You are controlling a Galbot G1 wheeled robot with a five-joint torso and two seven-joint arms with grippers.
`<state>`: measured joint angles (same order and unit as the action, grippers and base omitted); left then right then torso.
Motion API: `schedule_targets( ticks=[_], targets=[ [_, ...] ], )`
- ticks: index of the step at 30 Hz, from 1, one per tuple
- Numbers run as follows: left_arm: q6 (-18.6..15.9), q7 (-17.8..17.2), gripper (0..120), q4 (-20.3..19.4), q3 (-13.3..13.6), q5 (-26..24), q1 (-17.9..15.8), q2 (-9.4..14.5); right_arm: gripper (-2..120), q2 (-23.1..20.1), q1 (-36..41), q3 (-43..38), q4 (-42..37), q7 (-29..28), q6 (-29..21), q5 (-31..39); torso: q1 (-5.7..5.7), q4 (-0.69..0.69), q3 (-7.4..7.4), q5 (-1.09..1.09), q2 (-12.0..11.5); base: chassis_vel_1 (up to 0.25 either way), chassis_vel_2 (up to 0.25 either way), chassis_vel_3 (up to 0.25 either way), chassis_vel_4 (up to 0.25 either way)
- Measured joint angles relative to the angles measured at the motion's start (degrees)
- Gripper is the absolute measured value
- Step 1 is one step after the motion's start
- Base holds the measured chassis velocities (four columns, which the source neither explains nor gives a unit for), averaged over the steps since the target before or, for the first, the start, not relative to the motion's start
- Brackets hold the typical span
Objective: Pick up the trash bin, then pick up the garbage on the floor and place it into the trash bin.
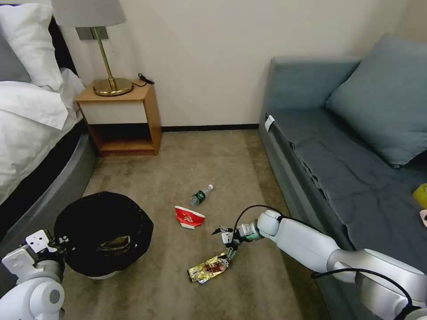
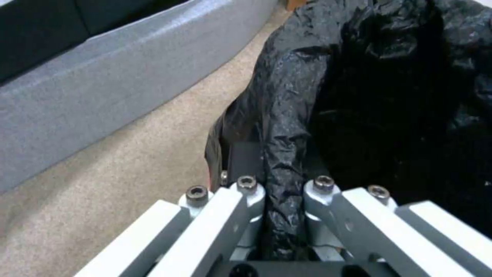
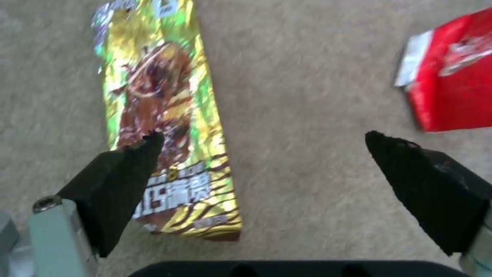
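The trash bin (image 1: 103,233), white with a black bag (image 2: 359,96) over its rim, is at lower left with a brown wrapper (image 1: 114,243) inside. My left gripper (image 1: 55,249) is shut on the bin's bagged rim. A gold snack wrapper (image 1: 208,269) lies flat on the carpet. My right gripper (image 1: 229,249) hovers open just above the wrapper's near end; one finger (image 3: 123,181) overlaps the gold wrapper (image 3: 164,115), the other stands over bare carpet. A crushed red-and-white cup (image 1: 188,217) (image 3: 456,77) and a small clear bottle (image 1: 202,194) lie farther out on the floor.
A grey sofa (image 1: 347,178) with a cushion runs along the right. A bed (image 1: 31,133) with a grey base (image 2: 102,77) lines the left, close to the bin. A wooden nightstand (image 1: 122,120) with a brass lamp stands by the far wall. Open carpet lies between.
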<state>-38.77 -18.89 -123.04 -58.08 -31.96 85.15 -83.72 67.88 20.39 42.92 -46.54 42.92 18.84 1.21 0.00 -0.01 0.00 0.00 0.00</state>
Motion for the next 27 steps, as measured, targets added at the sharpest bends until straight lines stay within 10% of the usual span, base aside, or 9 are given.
schedule_targets(
  ticks=[27],
  targets=[
    [0.6,0.1,4,-0.2,-0.7,-0.3,0.6,0.4,100,4.1,3.2,0.9,7.0,0.3,1.6,-4.6,0.00,0.01,0.00,0.00,0.0,0.000,0.000,0.000,0.000]
  ],
)
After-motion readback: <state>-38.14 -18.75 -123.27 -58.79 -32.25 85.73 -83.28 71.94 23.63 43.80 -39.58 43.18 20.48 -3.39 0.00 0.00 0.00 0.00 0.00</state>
